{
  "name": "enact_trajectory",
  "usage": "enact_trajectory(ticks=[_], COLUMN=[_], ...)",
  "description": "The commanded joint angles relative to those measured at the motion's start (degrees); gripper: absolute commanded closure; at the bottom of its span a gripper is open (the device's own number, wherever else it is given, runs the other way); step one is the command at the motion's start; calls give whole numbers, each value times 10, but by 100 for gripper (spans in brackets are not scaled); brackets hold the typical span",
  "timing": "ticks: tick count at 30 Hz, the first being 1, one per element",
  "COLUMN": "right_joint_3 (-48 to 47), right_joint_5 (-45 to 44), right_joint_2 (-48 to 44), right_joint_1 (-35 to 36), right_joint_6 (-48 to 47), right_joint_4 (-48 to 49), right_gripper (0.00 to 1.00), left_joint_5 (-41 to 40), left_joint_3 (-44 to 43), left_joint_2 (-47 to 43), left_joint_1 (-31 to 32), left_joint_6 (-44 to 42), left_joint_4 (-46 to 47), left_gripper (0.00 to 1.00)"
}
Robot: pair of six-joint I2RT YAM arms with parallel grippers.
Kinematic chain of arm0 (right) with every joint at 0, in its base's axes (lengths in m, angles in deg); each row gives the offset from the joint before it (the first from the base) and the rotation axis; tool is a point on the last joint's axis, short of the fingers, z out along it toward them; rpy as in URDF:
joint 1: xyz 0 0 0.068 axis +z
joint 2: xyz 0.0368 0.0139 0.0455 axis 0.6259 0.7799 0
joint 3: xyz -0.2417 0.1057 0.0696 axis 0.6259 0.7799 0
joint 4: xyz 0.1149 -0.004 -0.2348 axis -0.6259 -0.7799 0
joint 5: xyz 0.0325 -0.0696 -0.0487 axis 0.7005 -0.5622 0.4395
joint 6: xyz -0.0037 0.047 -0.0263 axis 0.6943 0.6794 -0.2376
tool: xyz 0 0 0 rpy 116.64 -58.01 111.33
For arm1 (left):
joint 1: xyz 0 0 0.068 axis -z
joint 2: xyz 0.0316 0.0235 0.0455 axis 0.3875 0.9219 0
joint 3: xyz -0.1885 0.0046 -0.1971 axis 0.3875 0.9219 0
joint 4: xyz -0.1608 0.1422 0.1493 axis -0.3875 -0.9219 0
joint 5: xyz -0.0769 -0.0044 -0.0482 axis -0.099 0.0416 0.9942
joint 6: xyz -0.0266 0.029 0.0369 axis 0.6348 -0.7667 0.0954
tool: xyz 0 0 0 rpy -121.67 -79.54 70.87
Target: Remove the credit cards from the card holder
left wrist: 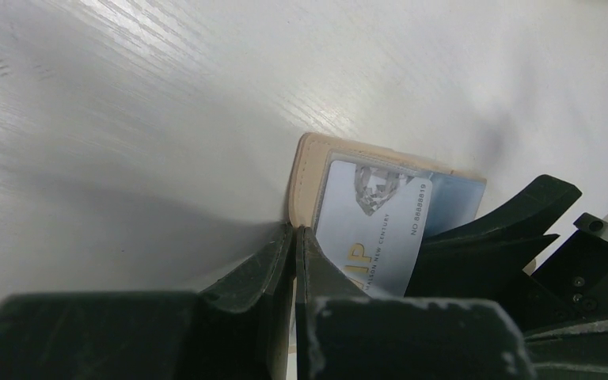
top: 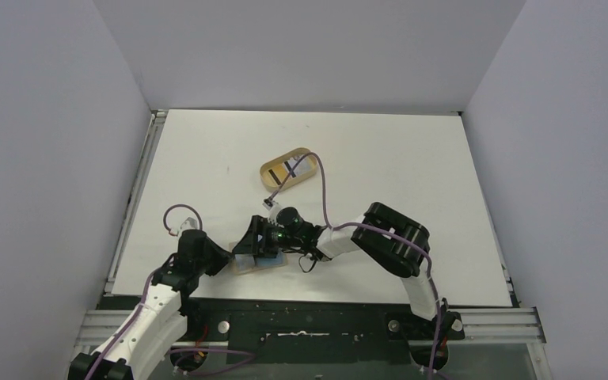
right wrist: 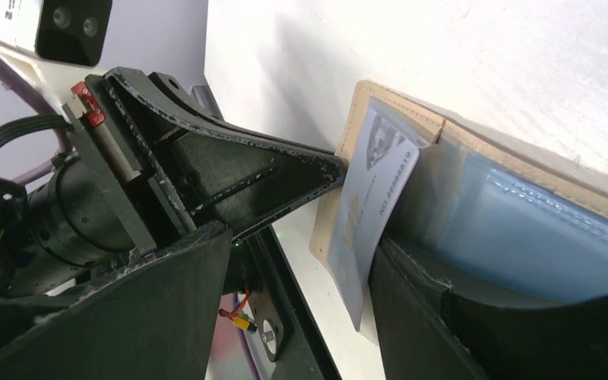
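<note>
Jaws of the left gripper (left wrist: 294, 237) closed, tips bearing on the tan edge of the open card holder (left wrist: 305, 178), which lies flat on the table (top: 380, 158) near the arm bases. Jaws of the right gripper (right wrist: 301, 245) apart, straddling a blue-grey VIP card (right wrist: 372, 214) standing partly out of its clear pocket. A second card (top: 299, 166) lies in the oval wooden tray (top: 266, 176).
</note>
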Motion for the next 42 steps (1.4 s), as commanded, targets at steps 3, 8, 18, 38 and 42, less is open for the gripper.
enact_trajectory(ticks=[3,8,18,38,42], right_joint_3=[-76,-109,-106,-27,-17], right_joint_5=[-12,-8,31,44,42], right_joint_2=[-5,11,-26,-70,-73], right_joint_1=[15,14,-6,-36,-40], right_joint_6=[-40,-39,6,56,54], right_joint_4=[-86,-172,-167,-60,-60], right_gripper=[33,32,33,38,39], left_joint_5=[3,3,-2,-2,-2], left_joint_3=[1,2,-1,-2,-2], left_joint_2=[0,2,-2,-8,-8], left_joint_1=[10,10,10,10,10], left_joint_6=[-3,-2,-2,-4,-5], left_joint_4=[-42,-36,-42,-53,-53], left_gripper=[100,100,100,100,100])
